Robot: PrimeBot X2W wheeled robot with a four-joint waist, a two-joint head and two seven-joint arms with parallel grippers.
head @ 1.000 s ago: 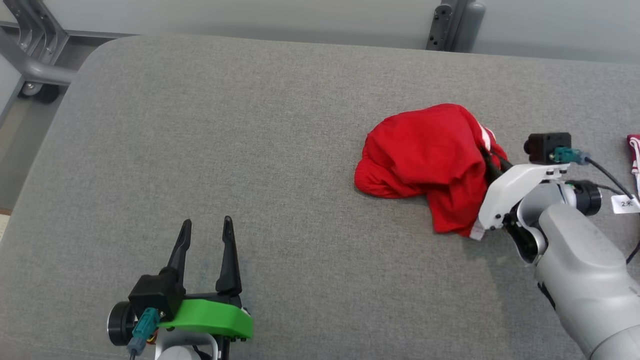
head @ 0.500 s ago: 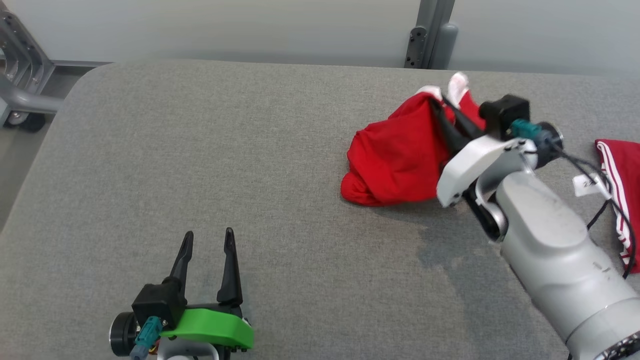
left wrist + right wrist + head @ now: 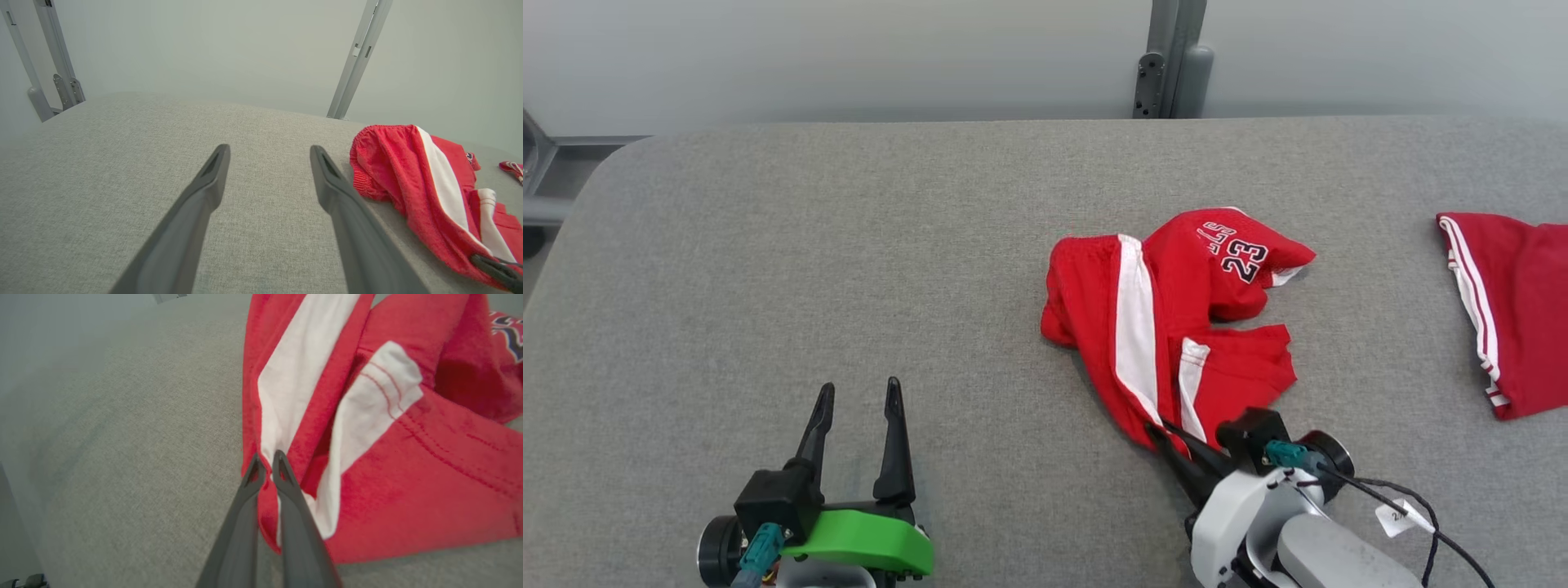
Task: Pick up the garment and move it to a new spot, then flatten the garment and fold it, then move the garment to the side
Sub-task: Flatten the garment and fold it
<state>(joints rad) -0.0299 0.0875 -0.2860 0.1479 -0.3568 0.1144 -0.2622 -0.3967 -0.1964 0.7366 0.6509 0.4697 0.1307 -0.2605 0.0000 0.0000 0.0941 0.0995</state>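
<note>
Head view: we see the red garment, a pair of shorts with a white side stripe, lying crumpled right of centre on the grey table. Our right gripper is pressed together on its near edge, pinching cloth beside the stripe. Our left gripper rests spread and empty, well apart to the left. We judge the move to a new spot is in hand. To do it well, we should hold the pinch firm and drag low and evenly, so the cloth trails out flat rather than bunching. Nothing sits in a container: this garment and a second red garment at the right edge lie straight on the table.
</note>
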